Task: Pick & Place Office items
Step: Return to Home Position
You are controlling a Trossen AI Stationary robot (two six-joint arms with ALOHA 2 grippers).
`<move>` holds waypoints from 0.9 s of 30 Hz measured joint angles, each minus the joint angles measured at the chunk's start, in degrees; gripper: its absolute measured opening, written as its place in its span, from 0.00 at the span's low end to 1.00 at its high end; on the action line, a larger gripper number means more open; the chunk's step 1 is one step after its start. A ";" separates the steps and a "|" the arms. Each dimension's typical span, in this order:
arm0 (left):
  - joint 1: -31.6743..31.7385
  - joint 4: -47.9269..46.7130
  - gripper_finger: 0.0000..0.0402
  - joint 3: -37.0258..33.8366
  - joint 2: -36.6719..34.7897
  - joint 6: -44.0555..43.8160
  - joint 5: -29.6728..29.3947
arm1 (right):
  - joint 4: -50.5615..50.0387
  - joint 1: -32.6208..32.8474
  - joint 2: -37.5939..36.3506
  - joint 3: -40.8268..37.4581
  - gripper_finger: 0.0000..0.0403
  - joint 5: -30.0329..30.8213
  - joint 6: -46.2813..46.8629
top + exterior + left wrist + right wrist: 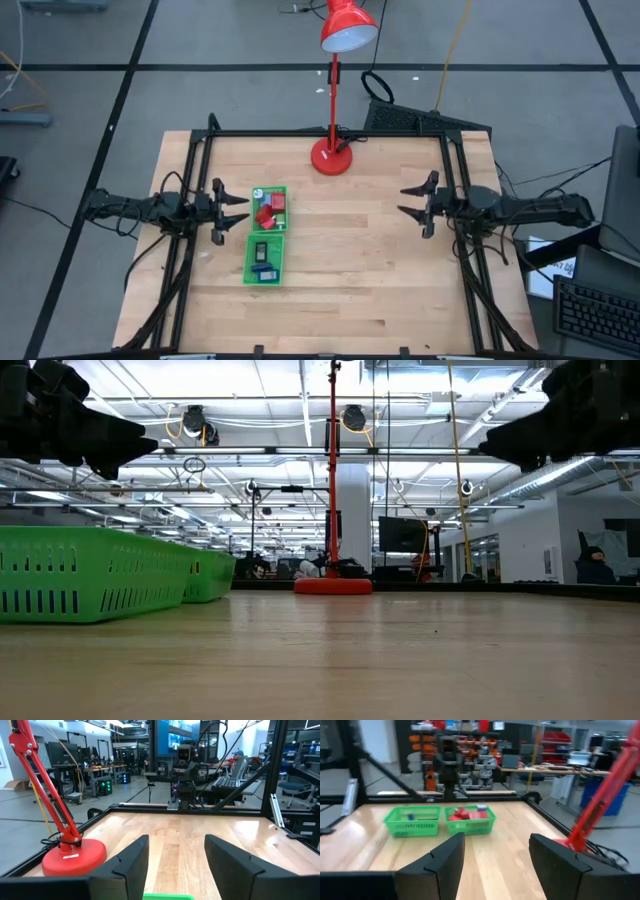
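The office items lie in the two green baskets at the table's left: red blocks and a whitish bit (268, 207) in the far basket, dark pieces with blue faces (264, 260) in the near one. They also show in the right wrist view, the red ones (465, 813) and a blue one (411, 816). My left gripper (240, 212) is open and empty, raised just left of the baskets. My right gripper (408, 199) is open and empty, raised at the table's right.
A tall red desk lamp stands on its round base (331, 156) at the table's far middle, its shade (347, 28) beyond the far edge. A black frame (320, 133) rims the table. Bare wood (350, 260) lies between the baskets and my right gripper.
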 joint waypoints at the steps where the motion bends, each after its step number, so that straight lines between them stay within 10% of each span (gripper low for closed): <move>1: 0.00 0.00 0.49 0.00 0.00 0.00 0.00 | 0.55 -0.18 -0.66 -1.11 0.52 0.70 0.48; 27: 0.01 0.00 0.53 -0.02 -0.01 0.02 0.00 | -1.64 -1.73 -6.37 -9.60 0.52 0.83 -0.25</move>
